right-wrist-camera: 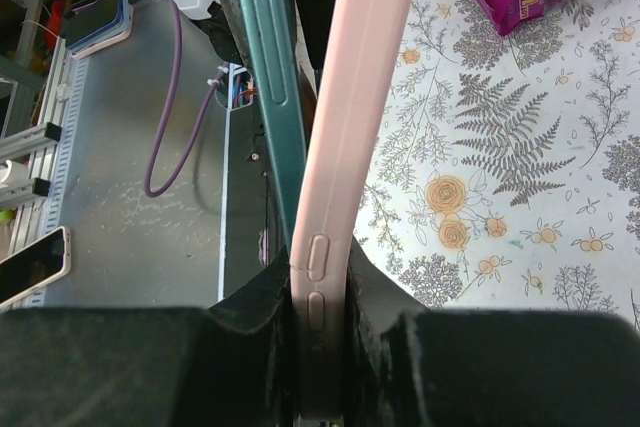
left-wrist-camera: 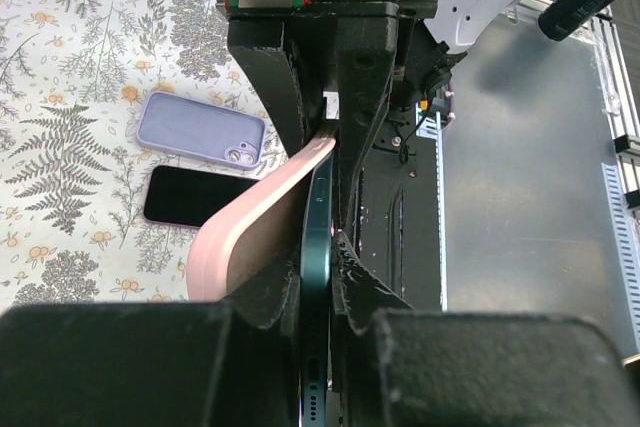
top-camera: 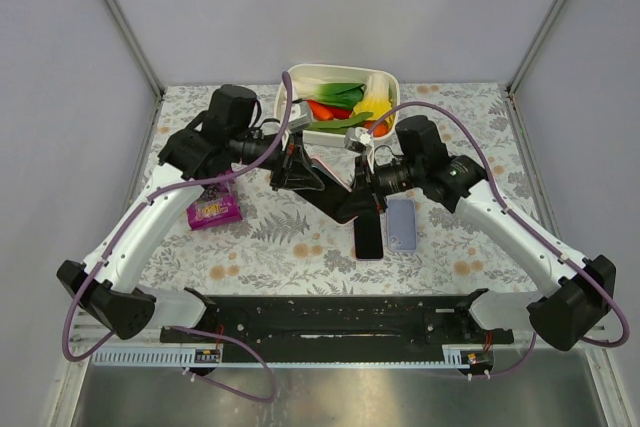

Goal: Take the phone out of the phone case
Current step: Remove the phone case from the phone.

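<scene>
The phone (left-wrist-camera: pixel 318 217) is teal and seen edge-on in the left wrist view, where my left gripper (left-wrist-camera: pixel 318 252) is shut on its lower edge. The pink phone case (right-wrist-camera: pixel 345 127) is clamped by my right gripper (right-wrist-camera: pixel 320 282), shut over its side buttons. The case (left-wrist-camera: pixel 250 237) curves away from the phone at one end, and the teal phone edge (right-wrist-camera: pixel 265 67) stands apart from it in the right wrist view. From above, both grippers (top-camera: pixel 300 172) (top-camera: pixel 360 182) meet over the middle of the table, with the phone and case dark between them.
A black phone (top-camera: pixel 368 237) and a lilac phone (top-camera: pixel 401 224) lie flat just below the grippers. A purple snack bag (top-camera: pixel 213 209) sits to the left. A white basket (top-camera: pixel 385 77) with vegetables stands at the back. The black rail (top-camera: pixel 330 317) runs along the near edge.
</scene>
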